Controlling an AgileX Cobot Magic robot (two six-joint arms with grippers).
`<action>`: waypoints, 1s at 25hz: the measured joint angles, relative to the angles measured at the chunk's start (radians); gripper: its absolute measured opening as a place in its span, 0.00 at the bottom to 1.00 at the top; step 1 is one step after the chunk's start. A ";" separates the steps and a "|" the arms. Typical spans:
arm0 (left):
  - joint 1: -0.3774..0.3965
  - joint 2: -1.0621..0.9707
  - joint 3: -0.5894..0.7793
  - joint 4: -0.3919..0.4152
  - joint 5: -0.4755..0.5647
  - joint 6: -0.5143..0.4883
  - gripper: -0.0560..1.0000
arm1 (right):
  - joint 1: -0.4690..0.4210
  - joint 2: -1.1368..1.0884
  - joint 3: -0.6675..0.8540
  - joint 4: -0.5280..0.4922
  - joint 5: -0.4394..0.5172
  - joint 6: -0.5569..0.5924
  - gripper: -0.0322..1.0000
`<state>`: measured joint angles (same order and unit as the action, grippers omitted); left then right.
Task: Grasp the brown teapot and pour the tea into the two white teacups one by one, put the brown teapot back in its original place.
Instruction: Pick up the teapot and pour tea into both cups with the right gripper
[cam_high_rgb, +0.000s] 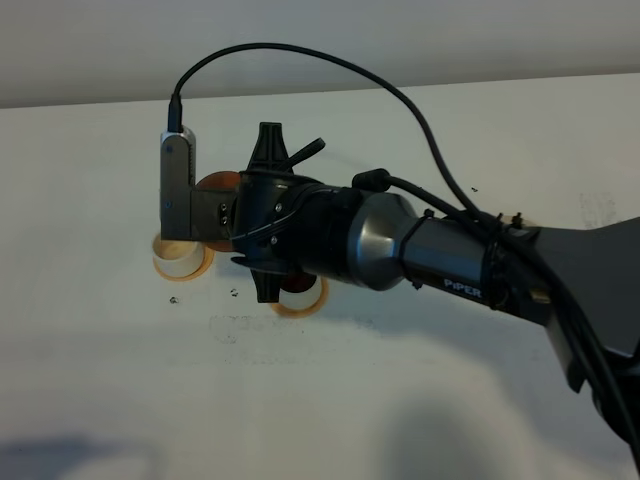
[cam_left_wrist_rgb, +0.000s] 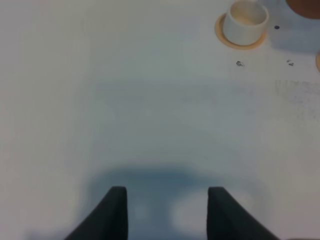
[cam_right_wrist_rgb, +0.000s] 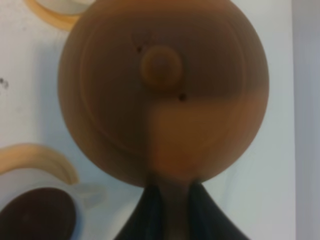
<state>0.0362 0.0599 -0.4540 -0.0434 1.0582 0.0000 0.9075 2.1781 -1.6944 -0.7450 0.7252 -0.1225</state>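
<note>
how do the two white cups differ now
One white cylindrical teacup holds dark reddish-brown tea; the other white teacup shows an empty cream inside. In the high view the full teacup stands right of the empty one. Both sit on orange-tan round coasters.

Grouped left of centre on the table (cam_high_rgb: 100, 400).
Teapot (cam_high_rgb: 214, 184) farthest back, partly hidden under the arm (cam_high_rgb: 380, 240). Left cup (cam_high_rgb: 172, 265) on a coaster (cam_high_rgb: 205, 263) at its lower left; right cup (cam_high_rgb: 308, 292), tea (cam_right_wrist_rgb: 37, 215) inside, on a second coaster (cam_high_rgb: 300, 308) at its lower right, nearer frame centre. Cups apart, teapot between and behind.
</note>
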 joint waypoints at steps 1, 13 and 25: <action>0.000 0.000 0.000 0.000 0.000 0.000 0.41 | 0.002 0.007 0.000 -0.005 0.000 -0.001 0.14; 0.000 0.000 0.000 0.000 0.000 0.000 0.41 | 0.004 0.045 -0.007 -0.110 -0.016 0.017 0.14; 0.000 0.000 0.000 0.000 0.000 0.000 0.41 | 0.004 0.079 -0.018 -0.206 -0.037 0.040 0.14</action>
<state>0.0362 0.0599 -0.4540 -0.0434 1.0582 0.0000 0.9120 2.2573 -1.7125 -0.9510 0.6880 -0.0828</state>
